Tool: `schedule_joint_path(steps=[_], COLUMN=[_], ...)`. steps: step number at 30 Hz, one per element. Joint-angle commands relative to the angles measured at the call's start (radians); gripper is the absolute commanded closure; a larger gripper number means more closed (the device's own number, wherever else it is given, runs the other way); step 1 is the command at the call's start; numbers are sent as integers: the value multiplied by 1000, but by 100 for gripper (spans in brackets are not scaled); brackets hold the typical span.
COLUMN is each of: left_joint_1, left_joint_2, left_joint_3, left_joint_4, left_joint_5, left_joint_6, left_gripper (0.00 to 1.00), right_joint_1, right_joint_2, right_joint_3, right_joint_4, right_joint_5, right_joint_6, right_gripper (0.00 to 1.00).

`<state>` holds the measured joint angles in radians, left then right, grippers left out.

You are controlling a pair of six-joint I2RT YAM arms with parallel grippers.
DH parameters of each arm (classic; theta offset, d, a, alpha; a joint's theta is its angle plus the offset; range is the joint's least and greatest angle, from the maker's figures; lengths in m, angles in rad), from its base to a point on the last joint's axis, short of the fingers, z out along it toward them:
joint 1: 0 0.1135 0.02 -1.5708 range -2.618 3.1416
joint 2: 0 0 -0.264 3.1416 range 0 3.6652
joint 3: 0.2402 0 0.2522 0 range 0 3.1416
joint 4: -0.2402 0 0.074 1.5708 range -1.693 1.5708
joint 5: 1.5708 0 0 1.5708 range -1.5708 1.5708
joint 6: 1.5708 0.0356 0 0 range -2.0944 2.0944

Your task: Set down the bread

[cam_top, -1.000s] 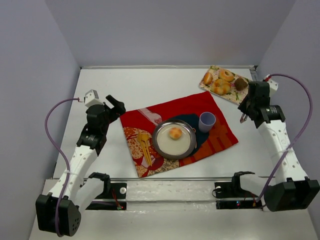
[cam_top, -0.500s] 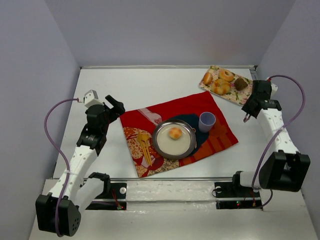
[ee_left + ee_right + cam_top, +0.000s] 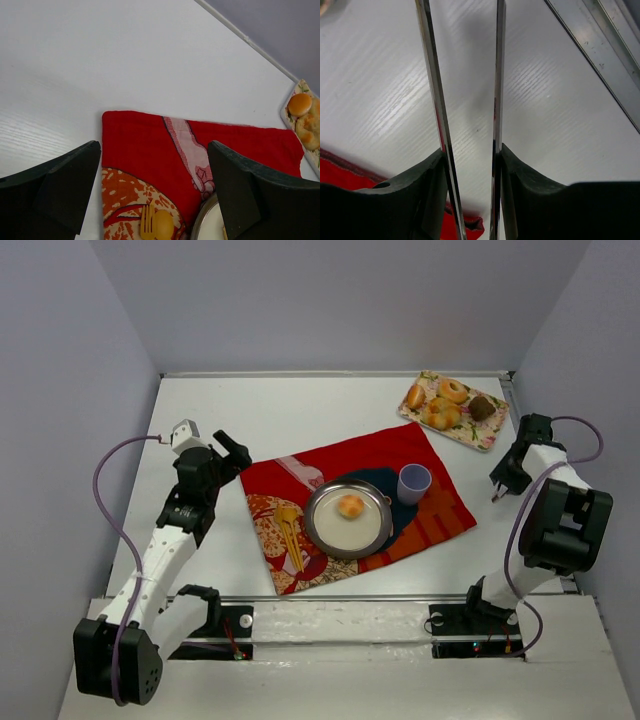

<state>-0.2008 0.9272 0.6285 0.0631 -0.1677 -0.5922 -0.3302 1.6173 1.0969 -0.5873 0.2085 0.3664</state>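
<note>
Right gripper (image 3: 498, 483), clamped on empty metal tongs (image 3: 432, 90) with blades apart, is now folded back rightward; left gripper (image 3: 154, 150) spread, idle; bread (image 3: 351, 506) lies on plate (image 3: 325, 532), placement apparently complete.

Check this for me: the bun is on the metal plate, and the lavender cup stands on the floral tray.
One slip: the bun is on the metal plate, but the lavender cup stands on the red cloth right of the plate, not on the floral tray. The top external view shows it.
</note>
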Motion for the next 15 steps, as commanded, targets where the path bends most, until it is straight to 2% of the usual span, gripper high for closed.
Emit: schedule_joint_path(steps=[1, 4, 5, 8, 15], left_joint_1=[4, 4, 4, 4, 4], left_joint_2=[9, 10, 7, 5, -4], left_joint_3=[-6, -6, -6, -9, -12], left_joint_4=[53, 60, 63, 67, 67], left_joint_5=[7, 14, 17, 23, 33], left_joint_6=[6, 8, 8, 9, 11], left_gripper=[1, 1, 1, 1, 1], right_joint_1=[-41, -41, -41, -41, -41], right_joint_2=[56, 72, 66, 40, -129], right_joint_3=[-3, -6, -15, -35, -35], right_joint_4=[15, -28, -29, -32, -69], right_joint_5=[-23, 15, 22, -7, -17], right_joint_6=[-23, -18, -8, -4, 6], right_gripper=[48, 33, 20, 0, 0])
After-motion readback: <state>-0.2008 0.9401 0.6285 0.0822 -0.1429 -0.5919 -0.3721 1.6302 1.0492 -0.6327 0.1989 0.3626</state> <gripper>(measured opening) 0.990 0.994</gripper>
